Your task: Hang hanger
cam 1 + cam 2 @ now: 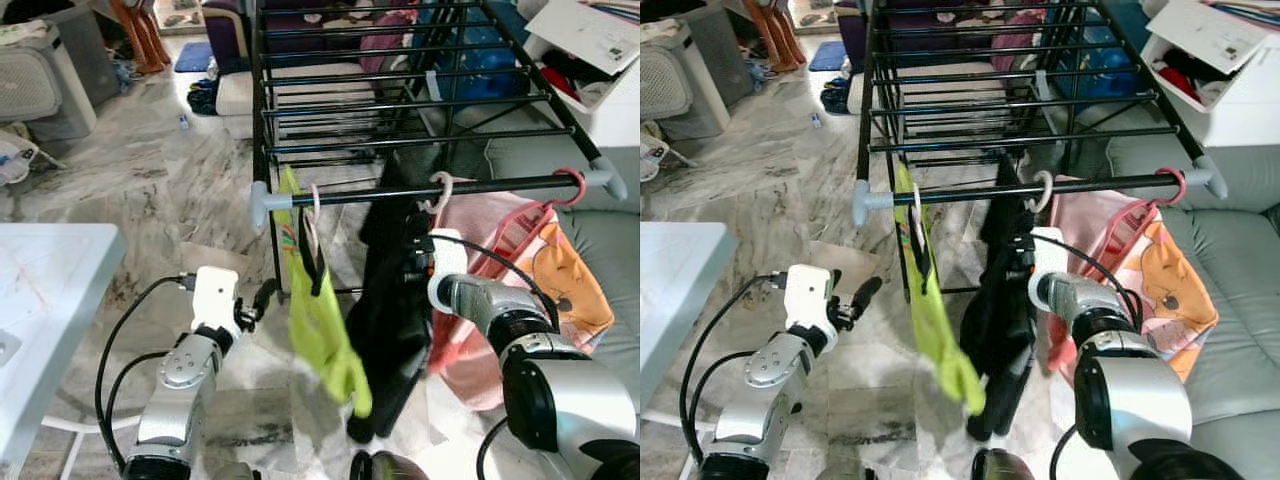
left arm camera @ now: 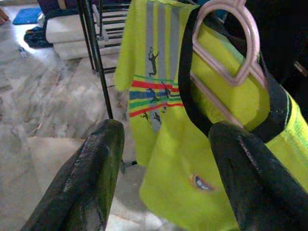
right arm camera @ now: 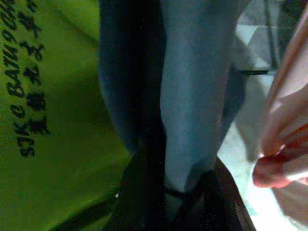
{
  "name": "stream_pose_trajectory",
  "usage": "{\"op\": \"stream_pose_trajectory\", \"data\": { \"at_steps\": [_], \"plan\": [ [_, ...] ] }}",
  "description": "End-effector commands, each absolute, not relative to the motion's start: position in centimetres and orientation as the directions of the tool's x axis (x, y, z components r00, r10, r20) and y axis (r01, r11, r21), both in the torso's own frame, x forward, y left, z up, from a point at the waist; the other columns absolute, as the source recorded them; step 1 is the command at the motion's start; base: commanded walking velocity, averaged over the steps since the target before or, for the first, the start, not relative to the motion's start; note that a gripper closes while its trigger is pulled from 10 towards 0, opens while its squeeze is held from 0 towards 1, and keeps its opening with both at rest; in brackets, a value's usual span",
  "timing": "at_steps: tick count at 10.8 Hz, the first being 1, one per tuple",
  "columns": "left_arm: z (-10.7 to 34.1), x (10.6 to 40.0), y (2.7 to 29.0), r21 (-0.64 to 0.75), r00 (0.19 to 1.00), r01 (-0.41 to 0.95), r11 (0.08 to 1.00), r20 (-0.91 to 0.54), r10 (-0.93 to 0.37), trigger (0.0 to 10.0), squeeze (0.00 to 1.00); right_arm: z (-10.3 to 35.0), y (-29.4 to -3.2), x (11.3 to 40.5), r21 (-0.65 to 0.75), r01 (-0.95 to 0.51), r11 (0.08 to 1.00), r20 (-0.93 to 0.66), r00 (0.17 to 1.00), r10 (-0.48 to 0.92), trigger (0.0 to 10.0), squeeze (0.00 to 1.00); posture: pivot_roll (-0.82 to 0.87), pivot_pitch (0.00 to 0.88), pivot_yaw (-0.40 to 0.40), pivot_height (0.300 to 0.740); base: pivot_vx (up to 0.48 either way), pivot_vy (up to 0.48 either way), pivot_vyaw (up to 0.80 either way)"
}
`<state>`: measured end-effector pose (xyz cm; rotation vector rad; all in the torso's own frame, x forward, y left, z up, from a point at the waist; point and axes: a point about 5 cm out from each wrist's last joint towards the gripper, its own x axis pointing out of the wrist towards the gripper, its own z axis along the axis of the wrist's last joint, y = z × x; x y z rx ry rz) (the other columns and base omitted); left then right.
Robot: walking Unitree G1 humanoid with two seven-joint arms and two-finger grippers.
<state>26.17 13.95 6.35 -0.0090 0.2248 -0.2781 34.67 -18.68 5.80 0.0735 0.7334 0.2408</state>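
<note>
Clothes on hangers along a black drying rack (image 1: 400,95).
Right end effector (image 1: 418,262) clamps a dark garment (image 1: 390,310) whose hanger (image 1: 440,190) hooks the front rail. Left end effector (image 1: 262,298) hangs wide open beside a yellow-green shirt (image 1: 320,330).

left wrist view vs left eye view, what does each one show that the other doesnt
The left wrist view alone shows the print on the yellow-green shirt: grey stripes, coloured bands, small figures, seen between the open fingers of the left gripper. The left eye view alone shows the drying rack's front rail, the black garment, the pink garment, and the right gripper at the black garment. Both show the shirt on its pink hanger and the marble floor.
</note>
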Motion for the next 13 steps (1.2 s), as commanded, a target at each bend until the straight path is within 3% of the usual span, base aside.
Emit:
{"op": "stream_pose_trajectory", "data": {
  "at_steps": [1,3,5,9,13],
  "plan": [
    [6.7,26.3,14.1,-0.029,0.941,0.262,0.965,-0.214,-0.262,10.0,0.0,7.7,-19.0,36.0,0.077,-0.204,0.976,-0.598,0.774,0.209,10.0,0.0,0.03,0.0,-0.025,0.74,0.0,0.0,0.0],
    [6.7,26.2,13.9,-0.03,0.939,0.262,0.965,-0.225,-0.262,10.0,0.0,7.8,-19.5,36.0,0.088,-0.16,0.983,-0.611,0.771,0.18,10.0,0.0,0.03,0.0,-0.026,0.74,0.0,0.0,0.0],
    [6.6,26.1,13.6,-0.036,0.933,0.269,0.963,-0.237,-0.27,10.0,0.0,5.3,-19.8,34.2,0.14,-0.117,0.983,-0.686,0.705,0.181,10.0,0.0,0.03,0.0,-0.029,0.74,0.0,0.0,0.0],
    [6.7,26.5,13.3,-0.032,0.929,0.279,0.96,-0.243,-0.278,10.0,0.0,3.0,-20.3,32.3,0.181,-0.049,0.982,-0.732,0.66,0.167,10.0,0.0,0.01,0.0,-0.014,0.74,0.0,0.0,0.0],
    [6.7,27.1,13.2,-0.027,0.927,0.287,0.958,-0.243,-0.285,10.0,0.0,2.7,-21.3,32.0,0.169,0.008,0.986,-0.704,0.701,0.115,10.0,0.0,0.01,0.0,0.0,0.74,0.0,0.0,0.0]
  ]
}}
